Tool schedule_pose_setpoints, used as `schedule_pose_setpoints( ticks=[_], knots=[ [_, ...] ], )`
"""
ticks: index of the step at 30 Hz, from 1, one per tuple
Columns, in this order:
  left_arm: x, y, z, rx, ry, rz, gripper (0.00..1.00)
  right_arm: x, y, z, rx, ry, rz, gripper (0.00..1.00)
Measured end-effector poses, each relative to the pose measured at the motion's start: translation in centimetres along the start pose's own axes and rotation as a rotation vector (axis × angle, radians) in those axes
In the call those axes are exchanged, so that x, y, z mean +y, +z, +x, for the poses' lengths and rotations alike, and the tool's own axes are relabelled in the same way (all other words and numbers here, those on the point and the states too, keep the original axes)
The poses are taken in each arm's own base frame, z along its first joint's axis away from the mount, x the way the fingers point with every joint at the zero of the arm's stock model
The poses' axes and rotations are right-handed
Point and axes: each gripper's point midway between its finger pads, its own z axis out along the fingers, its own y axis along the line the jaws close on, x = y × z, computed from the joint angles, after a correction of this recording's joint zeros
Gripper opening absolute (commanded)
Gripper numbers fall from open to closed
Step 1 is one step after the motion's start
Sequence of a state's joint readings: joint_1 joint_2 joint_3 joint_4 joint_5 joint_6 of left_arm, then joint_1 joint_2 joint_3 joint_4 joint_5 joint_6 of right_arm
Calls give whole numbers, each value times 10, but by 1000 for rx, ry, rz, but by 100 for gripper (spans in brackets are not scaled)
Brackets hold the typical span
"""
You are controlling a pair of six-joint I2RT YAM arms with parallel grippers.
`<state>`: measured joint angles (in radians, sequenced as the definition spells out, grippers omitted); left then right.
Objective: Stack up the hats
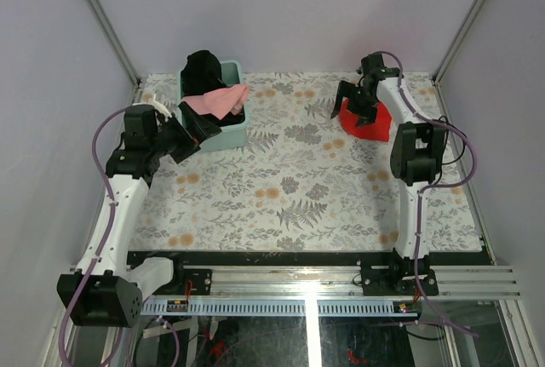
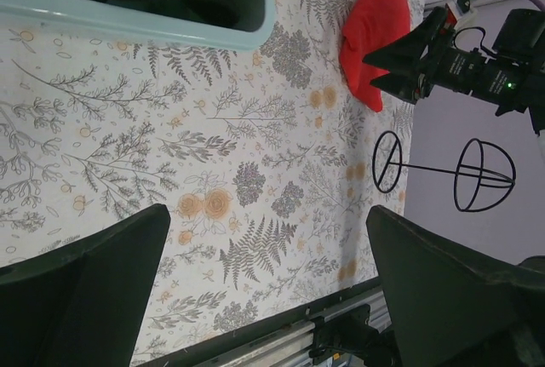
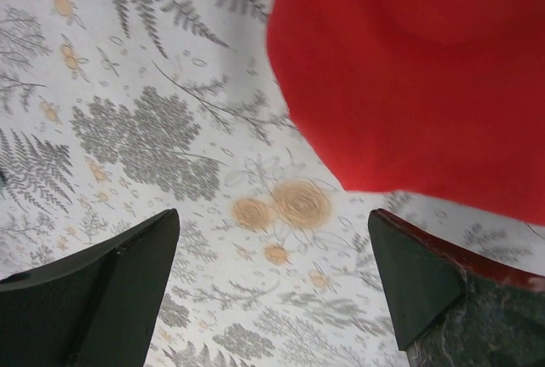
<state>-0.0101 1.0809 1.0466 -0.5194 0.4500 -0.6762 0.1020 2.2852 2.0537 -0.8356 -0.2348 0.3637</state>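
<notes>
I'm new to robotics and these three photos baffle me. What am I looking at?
Two robot arms stand at the near edge of a floral-clothed table. One picture looks down from above; the other two come from wrist cameras, so the dark wedges at the bottom are each arm's own fingers. On the table sit a mint-green tub holding a black cap and a pink cloth, and a red cloth. The left end effector is beside the tub, the right end effector close by the red cloth. Both are open, holding nothing.
</notes>
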Motion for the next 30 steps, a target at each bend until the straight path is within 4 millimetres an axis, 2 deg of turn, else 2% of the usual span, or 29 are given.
schedule_pose_setpoints(
  ticks=[4, 7, 12, 15, 19, 26, 30],
  knots=[
    [4, -4, 2, 2, -8, -28, 100, 15, 17, -12, -14, -11, -34, 99],
    [5, -7, 2, 4, -8, -50, 100, 18, 31, -26, -45, -14, -44, 99],
    [1, -16, -6, -21, 19, -76, 100, 2, 53, -34, -73, -2, 24, 99],
    [1, -19, -8, -25, 30, -86, 100, -8, 60, -51, -128, -5, 91, 100],
    [2, -23, -9, -24, 42, -105, 100, -20, 58, -86, -243, -17, 177, 100],
    [7, -24, -10, -8, 73, -146, 100, -31, 47, -128, -402, -26, 241, 100],
    [13, -25, -8, 3, 85, -169, 100, -30, 36, -147, -474, -35, 244, 99]
  ],
)
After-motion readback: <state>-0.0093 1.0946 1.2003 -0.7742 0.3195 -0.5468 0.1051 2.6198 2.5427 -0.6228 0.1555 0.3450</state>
